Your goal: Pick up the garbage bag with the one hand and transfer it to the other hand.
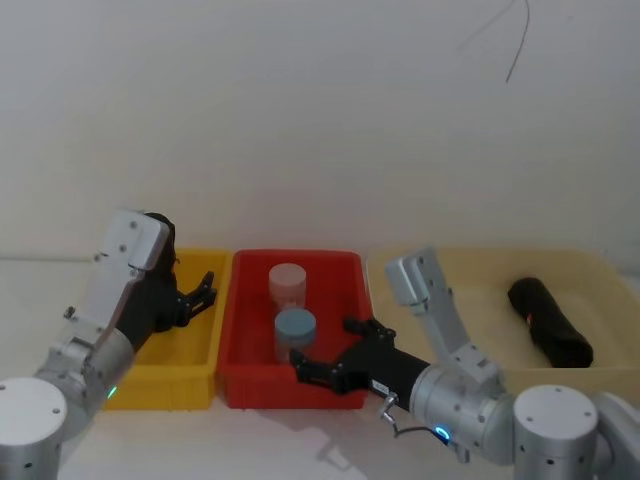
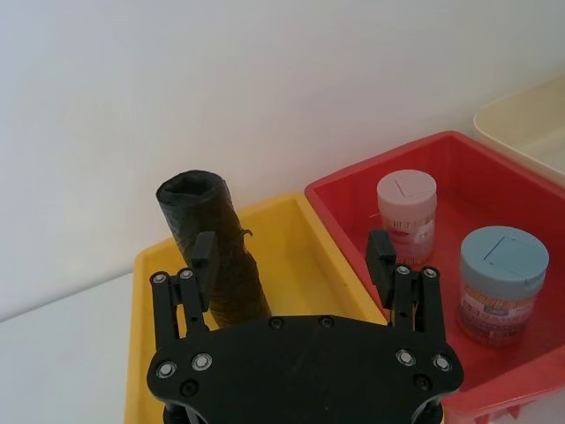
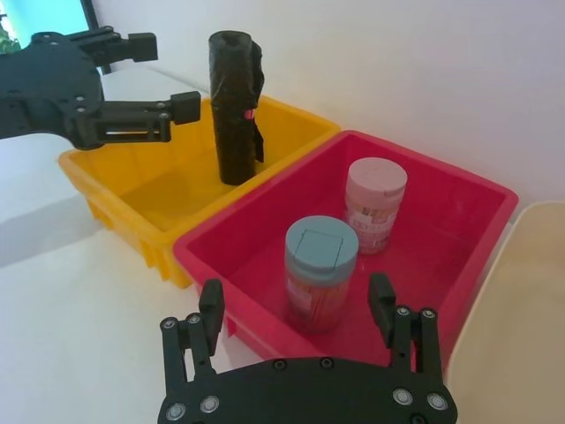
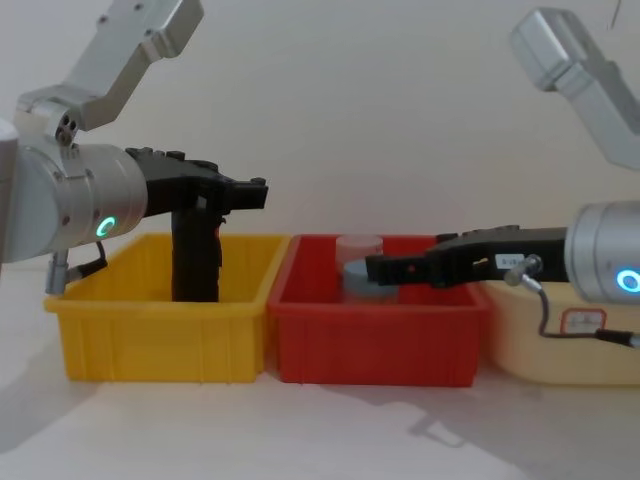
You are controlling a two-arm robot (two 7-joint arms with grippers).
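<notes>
The garbage bag [image 3: 234, 106] is stood upright in the yellow bin [image 3: 115, 190], close by one fingertip of the left gripper [image 2: 292, 249]. Its fingers are spread wide and nothing is held. The fingers of the right gripper [image 3: 296, 296] are also spread and empty, over the near wall of the red bin [image 3: 441, 172]. Just ahead of them a blue-lidded jar [image 3: 320, 265] is found, and beyond it a pink-lidded jar [image 3: 375, 199]. A slimmer black roll [image 1: 550, 320] is laid in the cream bin [image 1: 480, 255], well apart from both grippers.

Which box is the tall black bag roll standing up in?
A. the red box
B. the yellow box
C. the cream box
B: the garbage bag stands upright inside the yellow box, its top rising well above the rim.
</notes>
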